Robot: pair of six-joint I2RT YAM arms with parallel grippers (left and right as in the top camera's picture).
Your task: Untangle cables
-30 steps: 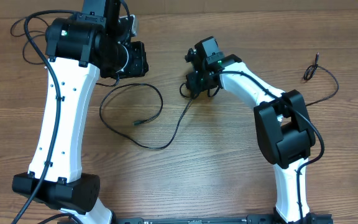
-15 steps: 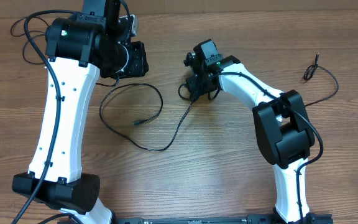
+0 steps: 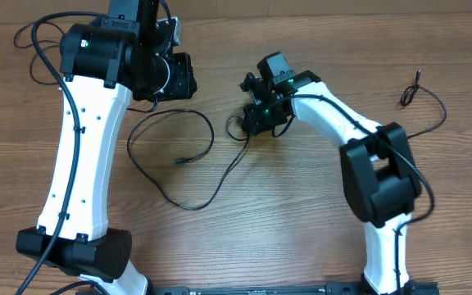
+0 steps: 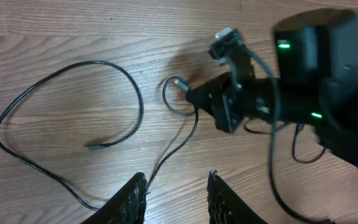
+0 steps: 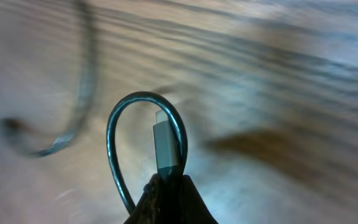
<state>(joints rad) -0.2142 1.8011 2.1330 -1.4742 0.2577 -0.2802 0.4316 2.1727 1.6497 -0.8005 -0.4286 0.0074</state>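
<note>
A long thin black cable (image 3: 164, 190) lies in wide loops on the wooden table between the arms, its small free tip (image 3: 183, 160) inside the loop. My right gripper (image 3: 247, 124) is shut on the cable's other end. In the right wrist view the silvery plug (image 5: 165, 144) sticks up from the shut fingertips (image 5: 178, 190), with the cord curling in a tight loop (image 5: 113, 142) round it. In the left wrist view my left gripper (image 4: 177, 177) hovers open above the table, nothing between its fingers (image 4: 135, 199), and the cable (image 4: 140, 99) passes close by its left finger.
A second thin black cable (image 3: 434, 102) lies apart at the far right, near the right arm's elbow. The left arm's white link (image 3: 84, 156) spans the table's left side. Thicker arm cables (image 3: 35, 49) hang at the back left.
My right gripper has shut on the plug end and shifted slightly down and left, dragging the cable's lower bend leftward. The left arm has stayed put.
</note>
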